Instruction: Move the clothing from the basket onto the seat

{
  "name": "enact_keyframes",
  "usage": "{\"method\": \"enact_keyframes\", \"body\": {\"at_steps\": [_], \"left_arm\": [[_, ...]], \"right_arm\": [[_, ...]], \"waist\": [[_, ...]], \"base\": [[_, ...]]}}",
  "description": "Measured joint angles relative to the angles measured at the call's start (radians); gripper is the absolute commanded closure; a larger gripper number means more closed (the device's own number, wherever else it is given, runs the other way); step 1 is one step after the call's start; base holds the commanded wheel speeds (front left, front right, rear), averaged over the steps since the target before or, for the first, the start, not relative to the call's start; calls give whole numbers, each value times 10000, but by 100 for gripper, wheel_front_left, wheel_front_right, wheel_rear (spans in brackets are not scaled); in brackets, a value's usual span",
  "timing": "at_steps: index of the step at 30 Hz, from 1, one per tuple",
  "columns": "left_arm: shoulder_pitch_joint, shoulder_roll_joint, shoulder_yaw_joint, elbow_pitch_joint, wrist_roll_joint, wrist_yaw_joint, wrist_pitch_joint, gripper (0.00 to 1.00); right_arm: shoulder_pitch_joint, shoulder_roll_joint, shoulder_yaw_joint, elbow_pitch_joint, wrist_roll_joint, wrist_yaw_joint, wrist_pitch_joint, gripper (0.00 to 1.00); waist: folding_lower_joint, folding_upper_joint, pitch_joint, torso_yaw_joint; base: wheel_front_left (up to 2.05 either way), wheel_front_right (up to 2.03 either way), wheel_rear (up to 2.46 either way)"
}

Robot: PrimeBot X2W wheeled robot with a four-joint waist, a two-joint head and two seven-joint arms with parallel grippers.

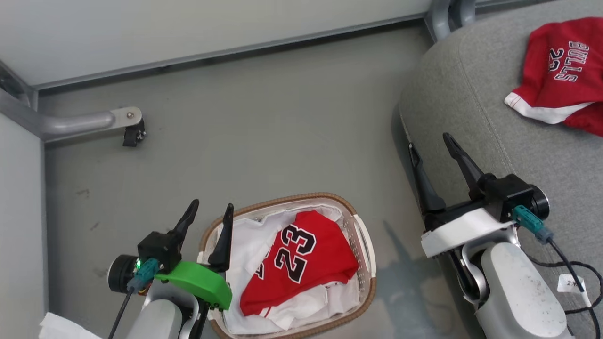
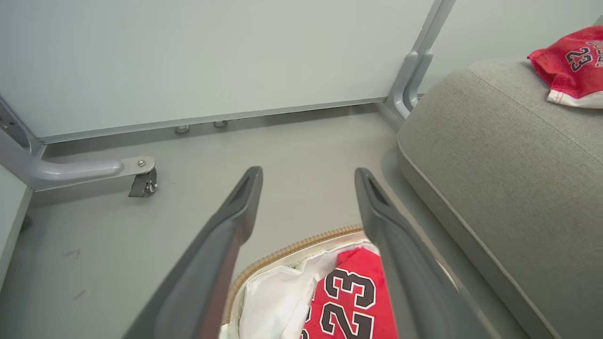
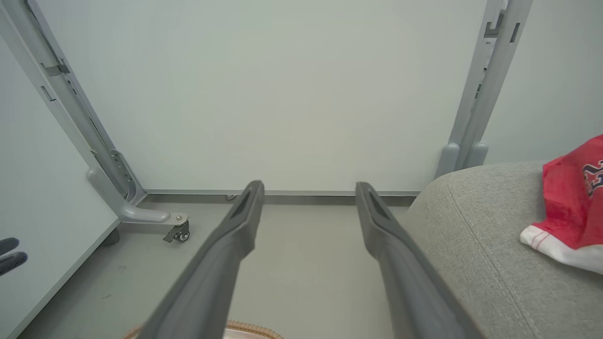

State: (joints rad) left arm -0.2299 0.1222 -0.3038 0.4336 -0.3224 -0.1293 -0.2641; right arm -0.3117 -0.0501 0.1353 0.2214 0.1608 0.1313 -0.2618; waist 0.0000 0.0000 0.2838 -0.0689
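The basket (image 1: 363,235), white with a brown woven rim, stands on the floor at bottom centre. In it lies a red garment with a large "23" (image 1: 297,263) on the white liner (image 1: 245,245). A second red garment, lettered "BULLS 23" (image 1: 563,70), lies on the grey seat (image 1: 461,94) at upper right. My left gripper (image 1: 210,209) hangs open over the basket's left rim, holding nothing. My right gripper (image 1: 427,141) stands open and empty at the seat's left edge. The left wrist view shows the "23" garment (image 2: 348,301) between the fingers (image 2: 235,212), below them.
Grey floor lies between basket and seat. A pale partition wall runs along the back, with a metal foot and castor (image 1: 132,129) at the left and a frame post (image 1: 445,14) by the seat. A cable (image 1: 565,263) trails from the right wrist.
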Motion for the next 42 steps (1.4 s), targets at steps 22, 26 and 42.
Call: {"method": "enact_keyframes", "body": {"at_steps": [22, 26, 42], "left_arm": [[-3222, 982, -2608, 1114, -671, 0, 2, 0], [-3579, 1087, -2888, 1266, -943, 0, 0, 0], [-4613, 1162, -3908, 2520, -1672, 0, 2, 0]], "right_arm": [[-1750, 2, 756, -1101, 940, 0, -2, 0], [-1799, 2, 788, -1200, 968, 0, 0, 0], [-1928, 6, 510, -1580, 897, 0, 0, 0]], "waist": [[0, 0, 3539, -1274], [1, 0, 4052, -1499], [2, 0, 5571, -1973]], "base": [[0, 0, 0], [0, 0, 0], [0, 0, 0]]}}
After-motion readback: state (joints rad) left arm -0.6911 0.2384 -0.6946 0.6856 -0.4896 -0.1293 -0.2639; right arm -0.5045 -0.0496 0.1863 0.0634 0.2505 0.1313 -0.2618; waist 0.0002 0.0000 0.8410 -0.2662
